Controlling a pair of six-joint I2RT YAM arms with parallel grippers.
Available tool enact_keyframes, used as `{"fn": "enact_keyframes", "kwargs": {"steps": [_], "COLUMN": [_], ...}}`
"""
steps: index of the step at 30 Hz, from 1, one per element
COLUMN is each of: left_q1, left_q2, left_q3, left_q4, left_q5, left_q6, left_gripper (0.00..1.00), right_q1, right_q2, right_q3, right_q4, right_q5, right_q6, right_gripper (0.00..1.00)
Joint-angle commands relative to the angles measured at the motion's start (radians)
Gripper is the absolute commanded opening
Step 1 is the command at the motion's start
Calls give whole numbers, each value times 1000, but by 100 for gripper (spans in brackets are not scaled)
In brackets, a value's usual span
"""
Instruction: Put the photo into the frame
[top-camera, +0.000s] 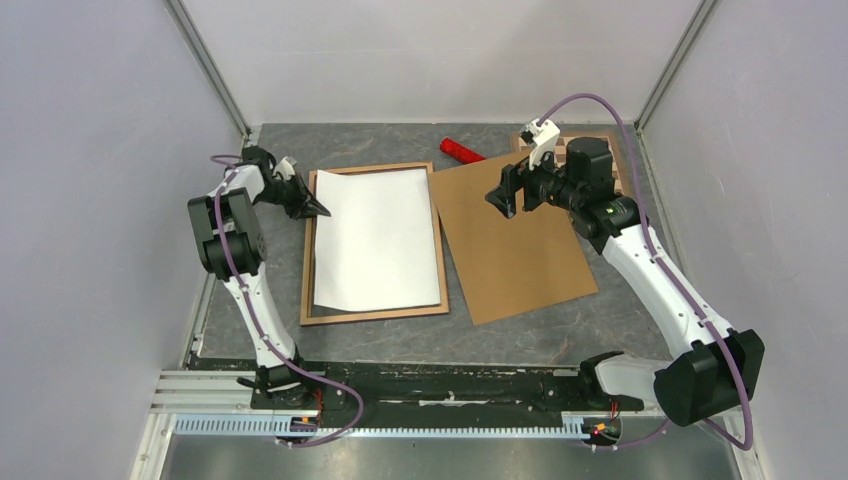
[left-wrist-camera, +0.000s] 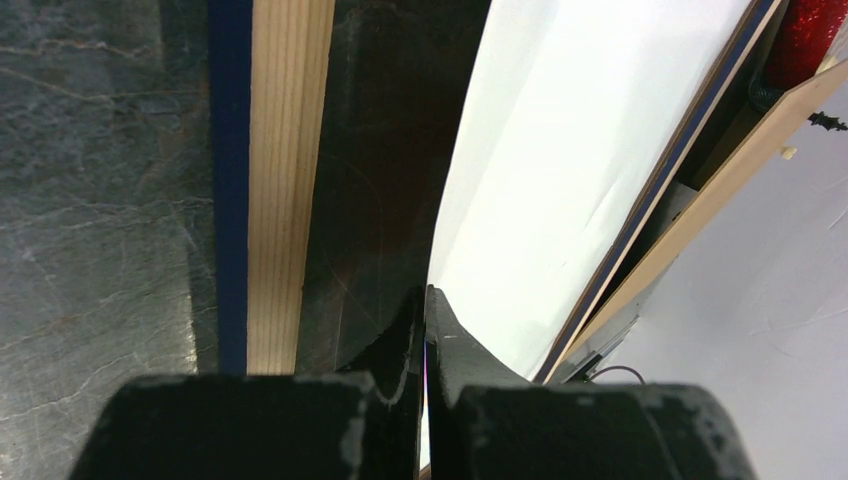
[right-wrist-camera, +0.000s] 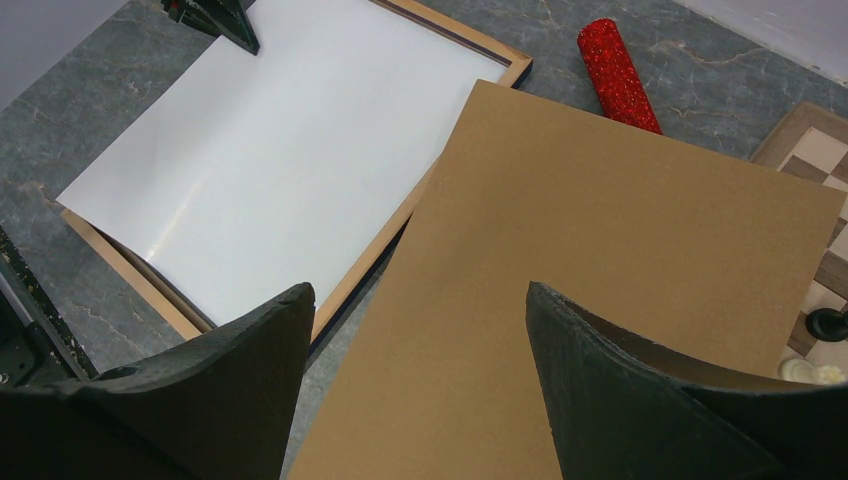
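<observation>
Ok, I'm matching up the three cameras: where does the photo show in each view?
Top external: the photo is left of centre, white side up, lying over the frame.
Left wrist: it fills the upper middle, its edge running into the left claw.
Right wrist: it is at the upper left.
Shared landmark: the frame's light wooden rail.

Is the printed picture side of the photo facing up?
No, the photo shows only its plain white reverse, lying over the frame.
</observation>
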Motion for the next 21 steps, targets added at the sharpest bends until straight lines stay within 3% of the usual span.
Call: {"fn": "enact_keyframes", "kwargs": {"steps": [1, 11, 21], "left_q1": [-4, -2, -2], "left_q2": [-40, -42, -39], "left_q3": [18, 24, 33], "left_q4": [17, 4, 0], "left_q5": [-23, -44, -62], "left_q6": [-20, -2, -6], "left_gripper": [2, 3, 28], "right_q1": [-2, -2, -3], "right_q2": [-5, -4, -8], "right_q3": [-12, -12, -15], "right_q4": [36, 38, 38], "right_q5": [-4, -7, -6], "right_q6": [0, 0, 0], "right_gripper": [80, 80, 80]}}
